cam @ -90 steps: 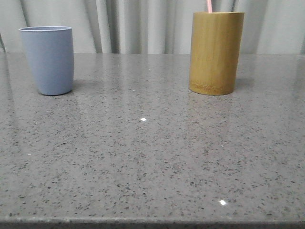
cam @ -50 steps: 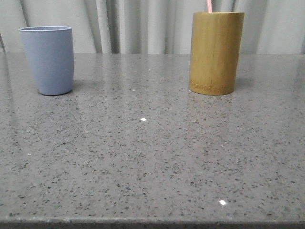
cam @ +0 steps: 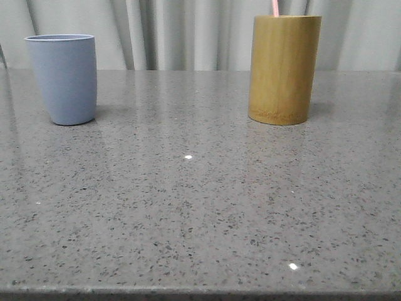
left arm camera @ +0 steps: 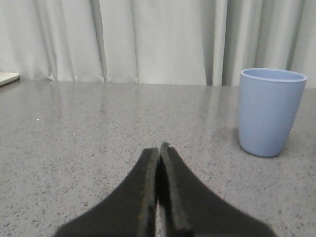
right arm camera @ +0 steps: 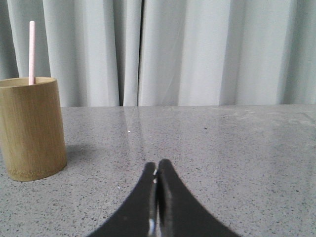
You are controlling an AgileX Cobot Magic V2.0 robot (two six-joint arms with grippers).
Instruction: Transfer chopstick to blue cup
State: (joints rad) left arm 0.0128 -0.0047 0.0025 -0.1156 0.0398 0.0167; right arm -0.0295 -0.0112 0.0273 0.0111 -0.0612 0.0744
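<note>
The blue cup (cam: 64, 78) stands upright at the far left of the grey stone table; it also shows in the left wrist view (left arm camera: 269, 111). A pale pink chopstick (cam: 275, 7) sticks up out of the tall bamboo cylinder (cam: 284, 69) at the far right; only its top shows. In the right wrist view the chopstick (right arm camera: 32, 52) rises from the cylinder (right arm camera: 30, 127). My left gripper (left arm camera: 159, 150) is shut and empty, low over the table, apart from the blue cup. My right gripper (right arm camera: 157, 165) is shut and empty, apart from the cylinder. Neither gripper shows in the front view.
Pale curtains (cam: 188, 31) hang behind the table's far edge. The speckled table top (cam: 188, 200) stretches between the two vessels and toward the front edge. A pale flat object (left arm camera: 7, 78) lies at the table's edge in the left wrist view.
</note>
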